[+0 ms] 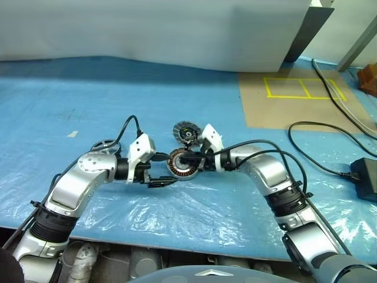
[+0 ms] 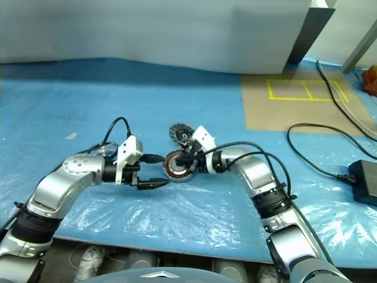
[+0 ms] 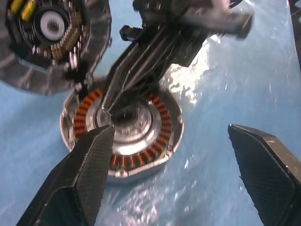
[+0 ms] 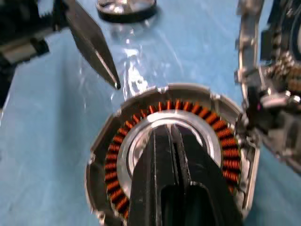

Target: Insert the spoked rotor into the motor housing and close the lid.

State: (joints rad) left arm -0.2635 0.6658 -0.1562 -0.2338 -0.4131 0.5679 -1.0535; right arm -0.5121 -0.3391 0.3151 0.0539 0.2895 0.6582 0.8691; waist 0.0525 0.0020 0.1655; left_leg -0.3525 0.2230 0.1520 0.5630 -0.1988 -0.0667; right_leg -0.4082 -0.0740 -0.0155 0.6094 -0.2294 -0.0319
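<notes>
The motor housing [image 1: 178,164] lies flat on the blue sheet, showing its copper windings [image 4: 226,149] and silver hub. Its lid [image 1: 187,133] stands open at the far rim, inner face showing. The spoked rotor [image 1: 104,145] lies flat on the sheet beyond my left forearm, apart from both grippers. My right gripper [image 4: 168,134] is shut with nothing held, and its tips rest over the housing's hub. My left gripper [image 3: 170,129] is open just left of the housing, with one finger [image 3: 91,162] near the rim. The sheet shows between its fingers.
Crinkled blue plastic sheet [image 1: 194,206] covers the table. Black cables [image 1: 321,147] and a black power adapter [image 1: 366,177] lie at the right. A brown board with yellow tape [image 1: 294,94] sits at the back right. The table's front edge [image 1: 177,249] is close below the arms.
</notes>
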